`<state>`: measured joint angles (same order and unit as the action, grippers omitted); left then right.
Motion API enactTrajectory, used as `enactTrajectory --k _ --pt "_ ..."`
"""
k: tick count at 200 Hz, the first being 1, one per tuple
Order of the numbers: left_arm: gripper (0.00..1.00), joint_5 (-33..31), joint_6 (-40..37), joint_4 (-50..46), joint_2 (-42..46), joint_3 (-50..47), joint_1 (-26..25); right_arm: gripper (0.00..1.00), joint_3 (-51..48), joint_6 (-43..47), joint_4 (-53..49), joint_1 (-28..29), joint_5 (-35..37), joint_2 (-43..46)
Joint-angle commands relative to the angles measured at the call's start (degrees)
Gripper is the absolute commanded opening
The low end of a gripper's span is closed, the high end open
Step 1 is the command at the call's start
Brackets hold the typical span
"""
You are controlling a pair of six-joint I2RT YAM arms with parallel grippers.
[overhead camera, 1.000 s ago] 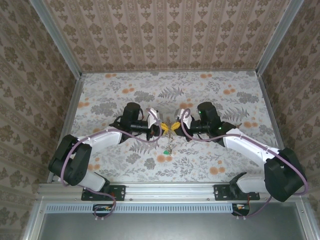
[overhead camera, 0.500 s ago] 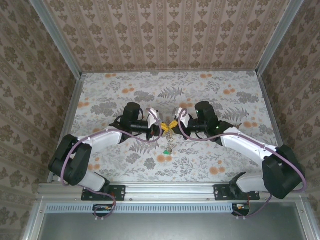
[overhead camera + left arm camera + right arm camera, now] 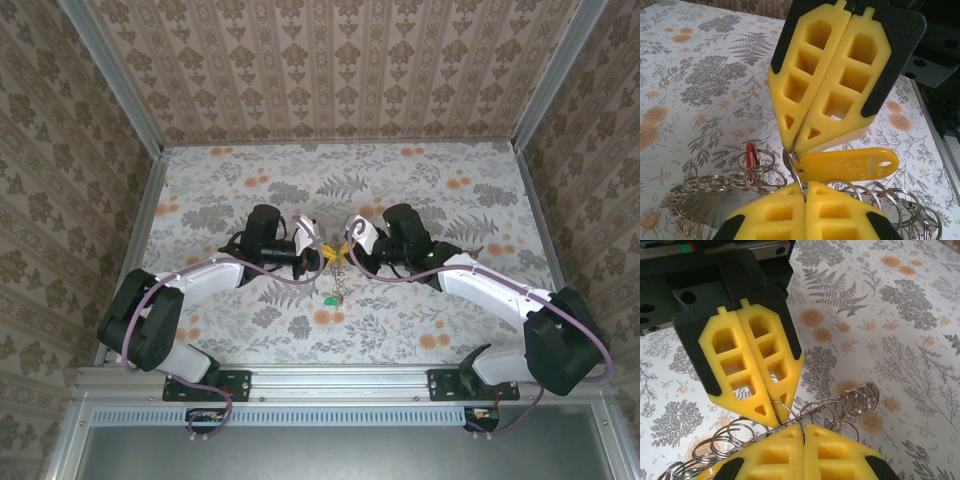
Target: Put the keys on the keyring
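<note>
We see the left gripper [image 3: 326,257] and right gripper [image 3: 346,252] tip to tip at mid-frame, both jaws pinched shut on the keyring [image 3: 790,162]. The green key [image 3: 329,300] sits just below them.

Table [image 3: 480,200] with floral, fern-patterned top

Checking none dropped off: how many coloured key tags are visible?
3: yellow one mid left wrist view; red one behind small rings beside it; green one at the bunch's near end, top view. Others may be hidden.
</note>
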<state>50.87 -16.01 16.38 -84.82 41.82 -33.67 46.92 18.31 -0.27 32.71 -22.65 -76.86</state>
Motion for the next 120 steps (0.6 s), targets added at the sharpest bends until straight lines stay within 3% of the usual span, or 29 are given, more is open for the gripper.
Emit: enactTrajectory --k 1,25,51,82,120 --pt "0.00 4.5 0.4 2.3 0.4 2.1 -0.3 0.00 1.4 -0.8 -2.8 -0.7 6.7 -1.3" --pt "0.00 4.4 0.2 2.1 0.4 2.0 -0.3 0.00 1.6 -2.7 -3.2 -1.1 6.1 -1.8" --pt "0.00 4.1 0.1 2.1 0.4 1.9 -0.3 0.13 1.7 -2.7 -4.8 -1.6 5.9 -2.1" --pt "0.00 4.0 0.0 2.0 0.6 1.9 -0.3 0.15 0.9 -1.6 -5.8 -2.4 6.3 -0.9" --pt "0.00 3.9 -0.1 1.9 0.8 2.0 -0.3 0.26 0.4 -0.1 -7.0 -3.5 5.2 1.6"
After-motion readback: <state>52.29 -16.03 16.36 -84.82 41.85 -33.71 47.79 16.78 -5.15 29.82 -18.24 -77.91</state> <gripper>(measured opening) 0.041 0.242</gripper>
